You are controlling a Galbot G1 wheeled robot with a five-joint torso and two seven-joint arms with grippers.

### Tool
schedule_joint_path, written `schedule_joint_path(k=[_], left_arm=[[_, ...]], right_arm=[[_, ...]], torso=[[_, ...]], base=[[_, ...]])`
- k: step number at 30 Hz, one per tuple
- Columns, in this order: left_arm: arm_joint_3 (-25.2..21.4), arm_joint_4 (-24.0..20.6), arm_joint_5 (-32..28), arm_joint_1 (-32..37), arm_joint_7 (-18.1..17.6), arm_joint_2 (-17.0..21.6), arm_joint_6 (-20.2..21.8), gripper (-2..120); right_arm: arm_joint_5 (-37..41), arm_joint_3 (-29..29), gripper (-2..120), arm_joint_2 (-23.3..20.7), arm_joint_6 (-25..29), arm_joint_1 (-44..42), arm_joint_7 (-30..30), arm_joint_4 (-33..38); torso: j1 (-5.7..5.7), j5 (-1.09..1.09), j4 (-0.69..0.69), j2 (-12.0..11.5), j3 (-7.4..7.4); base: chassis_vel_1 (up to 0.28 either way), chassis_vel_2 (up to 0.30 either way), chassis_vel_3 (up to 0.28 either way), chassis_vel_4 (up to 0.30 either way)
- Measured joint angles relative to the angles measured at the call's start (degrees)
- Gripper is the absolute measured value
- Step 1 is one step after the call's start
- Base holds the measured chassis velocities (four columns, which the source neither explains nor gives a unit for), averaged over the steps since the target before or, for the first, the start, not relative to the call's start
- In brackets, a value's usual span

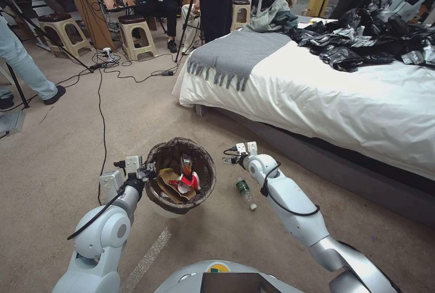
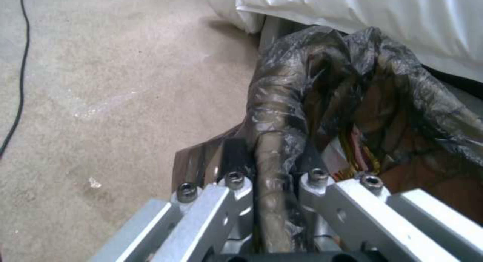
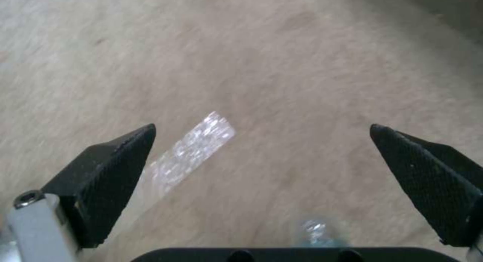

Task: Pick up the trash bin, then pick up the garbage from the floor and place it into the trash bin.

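1. Left gripper [image 1: 146, 173]: its fingers [image 2: 236, 201] are clenched on the near rim of the trash bin [image 1: 181, 175], pinching the bunched dark bag liner [image 2: 312, 103] between them.
2. Trash bin: hangs from the left fingers above the carpet [image 1: 68, 148], its mouth open upward. Beyond the fingers, the far rim lies near the edge of the bed [image 1: 317, 103].
3. Bin contents: a tan paper bag [image 1: 170, 184] and a red-and-white wrapper [image 1: 188, 180] lie inside, past the pinched rim.
4. Right gripper [image 3: 262, 179]: its fingers [image 3: 116, 179] are released and spread wide, with nothing between them. It hangs above bare carpet, apart from the bin's rim.
5. Bottle [image 1: 245, 192]: a clear bottle with a green label lies on its side on the carpet, just beside the right arm and back from the fingertips. In the right wrist view its blurred end [image 3: 317, 231] shows at the base of the gripper, between the two fingers.
6. Tape strip [image 3: 194, 148]: a shiny strip on the carpet, nearer one right finger than the other.
7. Open room: carpet lies open between the bin and the bed's edge and ahead of the right fingertips. A black cable [image 1: 103, 121] runs across the floor beyond the left gripper.
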Motion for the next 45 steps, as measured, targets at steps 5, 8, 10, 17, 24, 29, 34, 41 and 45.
schedule_joint_path(k=[5,8,10,17,24,29,34,41,45], left_arm=[[-0.1,0.1,0.1,0.1,0.3,0.1,0.0,5],[-0.3,0.0,0.1,0.3,0.3,0.2,0.0,5],[-0.4,-0.1,0.1,0.4,0.4,0.3,0.0,5],[-0.3,-0.1,0.2,0.4,0.5,0.2,0.0,5],[-0.3,0.0,0.5,0.5,0.7,0.1,0.0,5],[-0.1,0.4,0.6,0.4,1.0,0.1,0.0,5],[-0.1,0.5,0.6,0.3,1.1,0.1,0.0,5],[0.0,0.7,0.8,0.1,1.3,0.0,0.0,5],[0.0,0.7,0.8,0.1,1.4,-0.1,0.0,5]], right_arm=[[-1.1,-2.0,100,0.0,0.0,-0.9,-1.7,0.9],[-1.6,-2.7,100,0.2,0.2,-1.0,-3.2,1.2],[-1.9,-3.6,100,0.6,1.0,-0.9,-4.2,1.3],[-2.2,-4.2,100,2.3,1.7,-1.4,-2.9,0.4],[-2.4,-2.6,100,2.2,0.3,-4.2,0.1,0.2],[-4.5,-0.6,100,1.3,0.3,-6.8,0.5,-1.2],[-5.5,0.5,100,1.1,0.8,-7.7,0.6,-3.0],[-6.1,1.4,100,1.7,1.7,-8.3,1.1,-4.4],[-6.7,1.9,100,2.2,2.3,-8.3,1.6,-6.0]], torso=[[0.00,0.01,0.00,0.0,0.00],[0.00,0.00,0.00,0.0,0.00],[0.00,0.00,0.01,0.0,0.00],[0.00,0.00,0.01,0.0,0.00],[0.00,0.01,0.01,0.0,0.00],[0.00,0.01,0.00,0.0,0.00],[0.00,0.01,0.00,0.0,0.00],[0.00,0.01,0.00,0.0,0.00],[0.00,0.01,0.00,0.0,0.00]], base=[[0.000,0.000,0.000,0.000],[0.000,0.000,0.000,0.000],[0.000,0.000,0.000,0.000],[0.000,0.000,0.000,0.000],[0.000,0.000,0.000,0.000],[0.000,0.000,0.000,0.000],[0.000,0.000,0.000,0.000],[0.000,0.000,0.000,0.000],[0.000,0.000,0.000,0.000]])
